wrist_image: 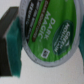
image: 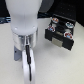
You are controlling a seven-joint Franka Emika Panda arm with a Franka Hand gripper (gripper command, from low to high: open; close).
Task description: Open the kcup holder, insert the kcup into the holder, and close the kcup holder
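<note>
- The green round pod with a silver-grey foil rim and white letters on its lid [wrist_image: 45,32] filled most of the wrist view, with its flat lid turned toward the wrist camera.
- Its printed words ran on a slant across the lid, so the pod sat turned in the grasp; its short axis, from lid to bottom, pointed toward the camera.
- A black finger of the claw pressed its teal-green pad against one side of the pod. The second finger was not clearly seen in this view.
- The claw [wrist_image: 42,40] was closed on the pod and held it between its fingers.
- In the exterior view, the white robot arm [image: 22,22] stood in front, and the pod itself was too small or too hidden to be found there.
- The black boxy drawer unit [image: 62,27] was open, toward the exterior view's right of the arm and well apart from it, on the white table [image: 55,65].
- Rows of pods with colourful lids lay inside the drawer.
</note>
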